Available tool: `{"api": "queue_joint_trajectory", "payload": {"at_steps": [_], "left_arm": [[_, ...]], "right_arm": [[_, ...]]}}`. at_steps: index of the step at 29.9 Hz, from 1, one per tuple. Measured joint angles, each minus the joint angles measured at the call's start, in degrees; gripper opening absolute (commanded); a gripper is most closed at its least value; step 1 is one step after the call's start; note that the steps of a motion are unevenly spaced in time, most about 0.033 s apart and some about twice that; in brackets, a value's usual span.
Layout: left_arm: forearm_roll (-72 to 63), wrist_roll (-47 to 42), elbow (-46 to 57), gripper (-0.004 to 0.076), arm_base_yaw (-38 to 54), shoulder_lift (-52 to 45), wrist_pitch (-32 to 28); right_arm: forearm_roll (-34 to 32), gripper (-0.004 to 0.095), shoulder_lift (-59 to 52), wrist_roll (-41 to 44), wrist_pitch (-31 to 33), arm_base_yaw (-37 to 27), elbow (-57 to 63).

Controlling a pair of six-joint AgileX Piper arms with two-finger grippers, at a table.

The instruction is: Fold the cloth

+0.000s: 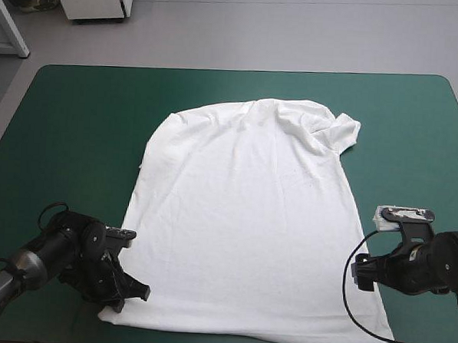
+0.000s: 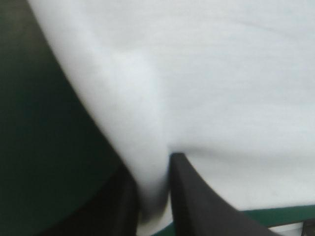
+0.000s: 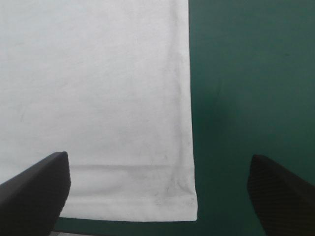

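High view gives us the white T-shirt (image 1: 242, 218) spread flat on the bench (image 1: 78, 117), its hem (image 1: 244, 330) toward the near edge and a short sleeve (image 1: 340, 131) bunched at the far right corner. The left claw (image 1: 131, 289) sits low at the near left corner of the hem. The right claw (image 1: 364, 275) stands at the shirt's right side edge, close to the near right corner.

From the left wrist we see that claw all but closed. Its two black fingers (image 2: 197, 206) pinch a raised ridge of white cloth between them. The rest of the shirt spreads out ahead of the claw, with the teal-green cover (image 2: 39, 147) showing beside it.

From the right wrist we see the other claw spread wide and holding nothing. The hem corner (image 3: 189, 209) lies flat between its fingers. One finger hangs over the cloth and the other over bare cover beside the shirt's side edge. The white cloth runs on ahead of this claw, smooth and unfolded. Neither finger touches what lies under it.
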Motion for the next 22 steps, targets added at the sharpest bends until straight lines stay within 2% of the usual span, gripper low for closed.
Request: {"api": "queue_joint_trajectory", "payload": {"at_steps": [8, 11, 14, 17, 21, 22], "left_arm": [[-0.6, 1.5, 0.0, -0.0009, -1.3, 0.0, -0.6], [-0.6, 2.0, 0.0, -0.0009, -1.3, 0.0, -0.6], [-0.6, 2.0, 0.0, -0.0009, -1.4, 0.0, -0.7], [-0.6, 2.2, 0.0, -0.0009, -1.4, 0.0, -1.1], [-0.5, 2.5, 0.0, -0.0009, -1.4, 0.0, -0.9], [-0.5, 2.6, 0.0, -0.0009, -1.4, 0.0, -1.0]], "right_arm": [[0.2, 0.0899, 7.3, 0.0, -0.9, 0.0, 6.0], [0.6, 0.0895, 9.0, 0.1, -3.4, 0.0, 10.9], [1.2, 0.0837, 9.1, 0.5, -6.4, 0.0, 15.7], [1.0, 0.0698, 8.5, 0.6, -7.5, 0.0, 16.6], [0.0, 0.0397, 8.4, 0.6, -7.5, 0.0, 16.7], [0.4, 0.0351, 8.4, 0.4, -7.7, 0.0, 16.8]]}}
